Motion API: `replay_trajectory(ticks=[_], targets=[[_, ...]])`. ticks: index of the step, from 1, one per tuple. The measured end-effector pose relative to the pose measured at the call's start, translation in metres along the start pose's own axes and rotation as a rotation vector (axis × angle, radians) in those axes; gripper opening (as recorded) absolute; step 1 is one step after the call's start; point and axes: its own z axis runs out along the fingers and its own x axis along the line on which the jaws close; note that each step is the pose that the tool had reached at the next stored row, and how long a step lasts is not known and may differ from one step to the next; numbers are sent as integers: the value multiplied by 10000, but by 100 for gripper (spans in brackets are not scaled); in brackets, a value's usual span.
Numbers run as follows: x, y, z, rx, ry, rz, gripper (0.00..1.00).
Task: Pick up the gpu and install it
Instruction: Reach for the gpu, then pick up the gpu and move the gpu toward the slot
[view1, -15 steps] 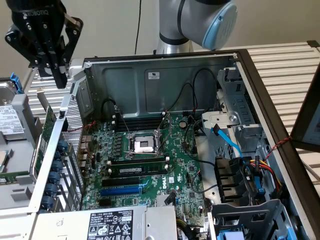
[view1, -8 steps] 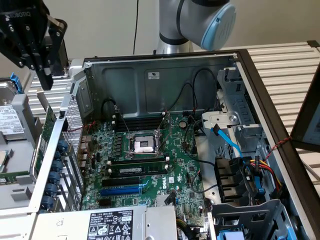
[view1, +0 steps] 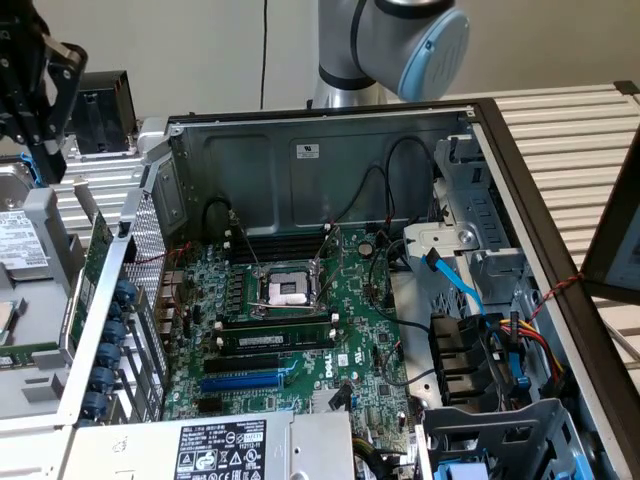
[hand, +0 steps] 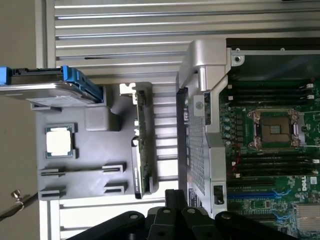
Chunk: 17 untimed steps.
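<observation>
The closed, empty claw (hand: 173, 196) is hovering near the grey tray (hand: 100, 146), which is holding the gpu (hand: 142, 145) on edge, a processor (hand: 60, 141) and a hard drive (hand: 50, 89).

Motherboard (view1: 330, 340): green, one blue slot (view1: 243, 382). Graphics card (hand: 142, 150): green edge. Tray (hand: 90, 150): plain grey. Case (view1: 260, 150): grey metal. Cable (view1: 455, 280): light blue. Table (hand: 125, 30): pale, ribbed stripes.

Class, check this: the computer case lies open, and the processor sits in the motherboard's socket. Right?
No. The case is open, but the socket is empty; the processor lies on the grey tray outside the case, as the wrist view shows.
</observation>
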Motion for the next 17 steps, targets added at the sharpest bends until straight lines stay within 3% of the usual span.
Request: replay_trajectory(ticks=[3, 11, 17], targets=[[131, 8, 14, -37, -22, 0, 11], [403, 130, 22, -43, -36, -1, 11], [428, 129, 22, -49, -39, -1, 11]])
